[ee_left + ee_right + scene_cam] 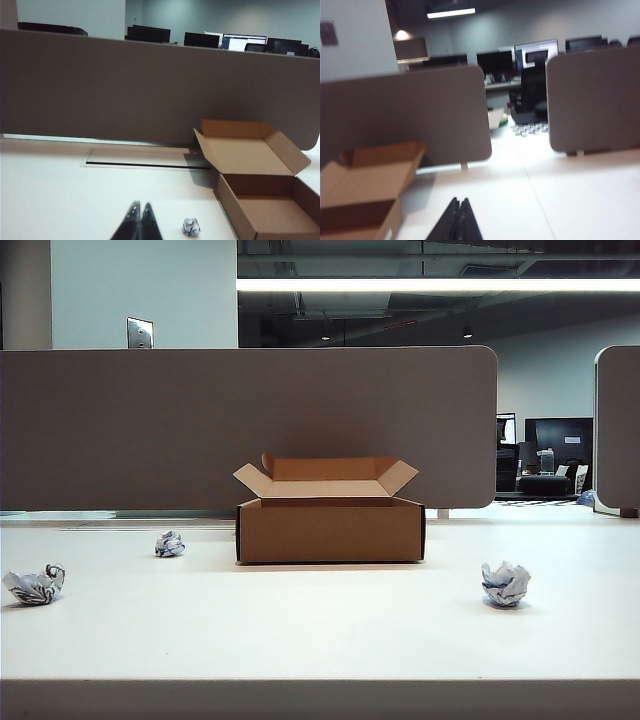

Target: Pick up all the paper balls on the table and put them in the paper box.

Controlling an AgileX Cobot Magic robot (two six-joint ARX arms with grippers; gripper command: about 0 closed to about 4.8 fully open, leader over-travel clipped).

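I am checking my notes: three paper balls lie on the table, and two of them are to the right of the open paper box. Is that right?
Not quite. In the exterior view only one paper ball is right of the open paper box; the other two lie left of it on the table.

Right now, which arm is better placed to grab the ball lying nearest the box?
Left, probably. The left gripper, shut, has that paper ball in its wrist view, left of the paper box. The right gripper, also shut, sees no ball in its wrist view.
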